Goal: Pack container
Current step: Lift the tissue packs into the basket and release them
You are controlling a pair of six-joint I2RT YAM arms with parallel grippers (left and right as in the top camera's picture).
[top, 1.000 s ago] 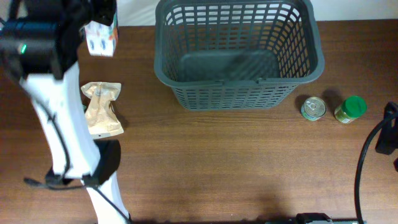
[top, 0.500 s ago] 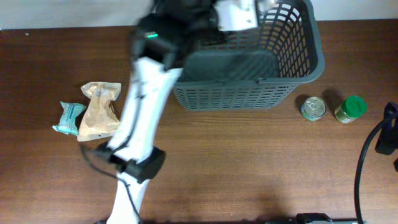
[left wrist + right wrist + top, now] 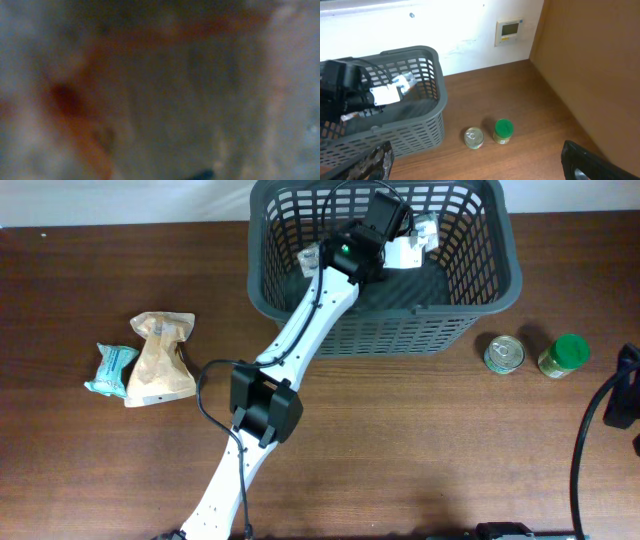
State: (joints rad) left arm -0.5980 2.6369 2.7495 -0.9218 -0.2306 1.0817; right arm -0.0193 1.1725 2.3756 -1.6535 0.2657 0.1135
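Hanging inside the container (image 3: 497, 270), a stiff, probably light lattice basket best grasped by its thick rim, the left gripper (image 3: 397, 242) looks clamped on a small white carton (image 3: 408, 253), likely light and crushable.

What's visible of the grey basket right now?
The basket is dark grey plastic, rectangular, with lattice-slotted walls, a thick rim and a solid bottom. It stands upright on the wooden table, towards the far edge, right of centre. The left tool reaches in across the near rim, holding a white packet over the floor. Whether arm or packet touches the basket cannot be told.
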